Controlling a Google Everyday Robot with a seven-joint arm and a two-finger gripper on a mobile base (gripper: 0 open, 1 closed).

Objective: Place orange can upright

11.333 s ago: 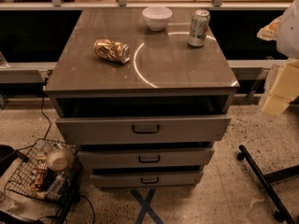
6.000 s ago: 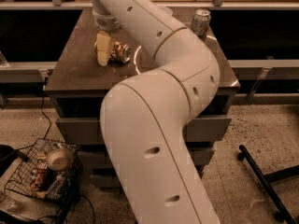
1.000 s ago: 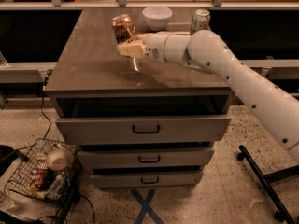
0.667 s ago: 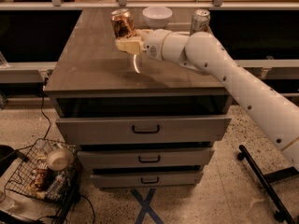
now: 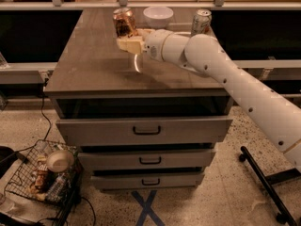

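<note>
Over the back half of the surface (image 5: pixel 94 65), the orange can (image 5: pixel 124 21) stands nearly upright, its long axis close to vertical and only slightly tilted. The tool (image 5: pixel 129 40) is closed on the can's lower part. Earlier the can lay on its side, left of centre; now it is turned on end. Behind it sit 1 white bowl (image 5: pixel 158 16) and 1 white-silver can (image 5: pixel 201 21).

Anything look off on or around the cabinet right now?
The orange can, clamped in the gripper above the cabinet top, leans slightly, so it is not yet upright. The top drawer stands pulled out a little. Nothing looks spilled.
</note>
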